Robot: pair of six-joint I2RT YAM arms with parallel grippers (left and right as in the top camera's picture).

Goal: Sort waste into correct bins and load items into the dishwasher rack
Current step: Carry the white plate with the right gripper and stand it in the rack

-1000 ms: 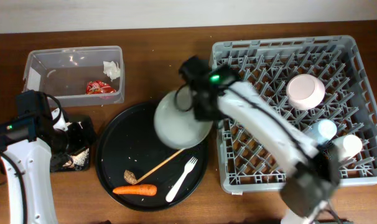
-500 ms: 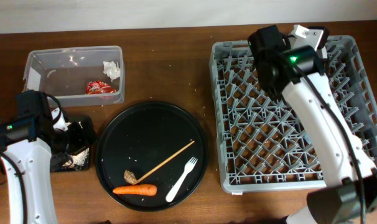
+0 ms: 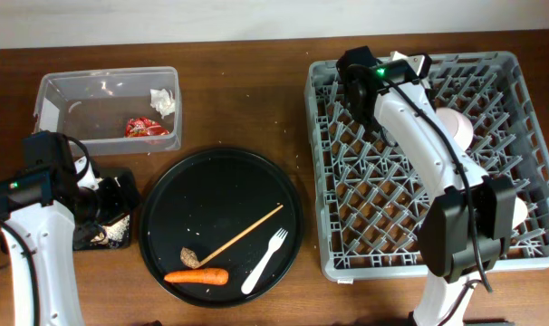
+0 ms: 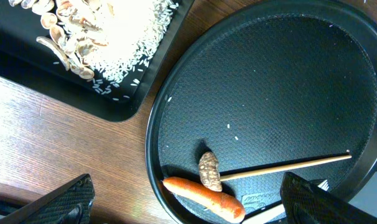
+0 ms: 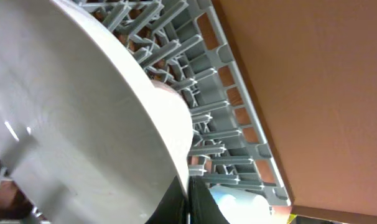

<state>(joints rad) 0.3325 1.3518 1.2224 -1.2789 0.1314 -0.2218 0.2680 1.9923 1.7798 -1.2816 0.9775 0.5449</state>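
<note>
Plainly, the right gripper (image 5: 183, 202) is clamped tight on the rim of the white plate (image 5: 83, 112), which stands on edge over the far left corner of the dishwasher rack (image 3: 347, 264); the right arm lies across the rack and hides much of its inside, so only one cream-pink bowl (image 3: 457, 127) shows clearly, and what is probably a white cup (image 3: 519, 210) peeks out beside the arm.

The left gripper (image 4: 191, 202) is spread wide with nothing in it, above the shallow black tray, beside the round black tray (image 3: 193, 204); that round tray carries one carrot (image 3: 196, 277), one wooden stick (image 3: 243, 233), one white fork (image 3: 264, 261) and one brown nut shell (image 3: 190, 257).

The shallow black tray (image 4: 114, 99), half under the left arm, holds shells and crumbs (image 4: 70, 31); the clear tub (image 3: 48, 100) on the surface (image 3: 256, 100) holds one red wrapper (image 3: 148, 128) and one white tissue (image 3: 163, 100); small print by the carrot is too fine to read.
</note>
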